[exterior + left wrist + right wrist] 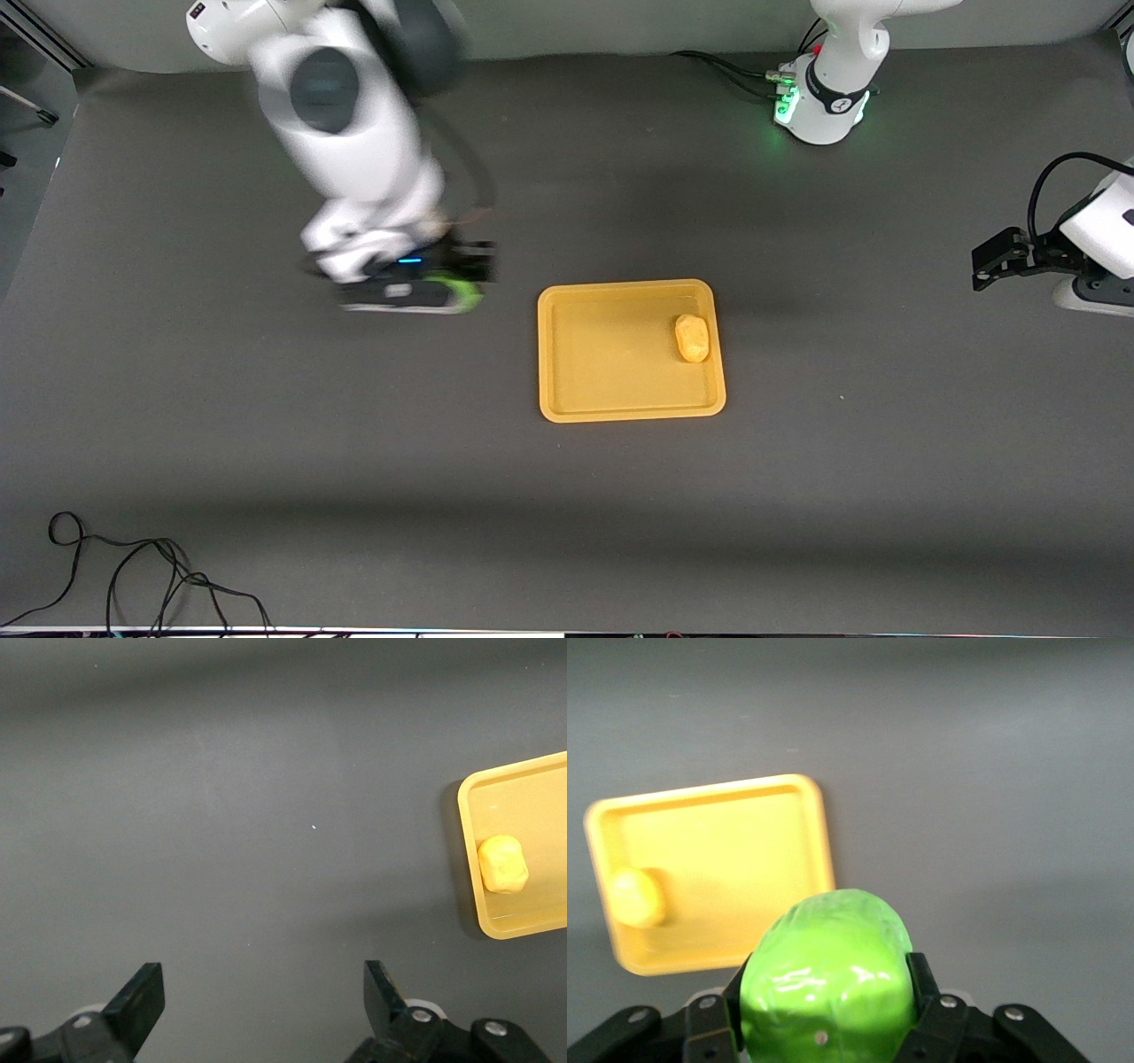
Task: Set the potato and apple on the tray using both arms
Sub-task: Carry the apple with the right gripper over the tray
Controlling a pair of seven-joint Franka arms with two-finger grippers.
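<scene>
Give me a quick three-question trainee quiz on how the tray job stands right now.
1. True or false: the potato lies in the tray.
2. What does the right gripper hold?
A) the apple
B) nothing
C) a cup
3. Fill in: the left gripper is ____ and holds nothing, over bare table at the left arm's end.

Key: 1 true; 2 A; 3 open.

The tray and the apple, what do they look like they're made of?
The tray looks like moulded plastic: one even yellow-orange colour, rounded corners, a low raised rim and a soft sheen. The apple, shut in the right gripper, seems to be a glossy plastic or rubber model rather than real fruit: uniform bright green, slightly faceted, with sharp highlights. Which one is not clear.
</scene>
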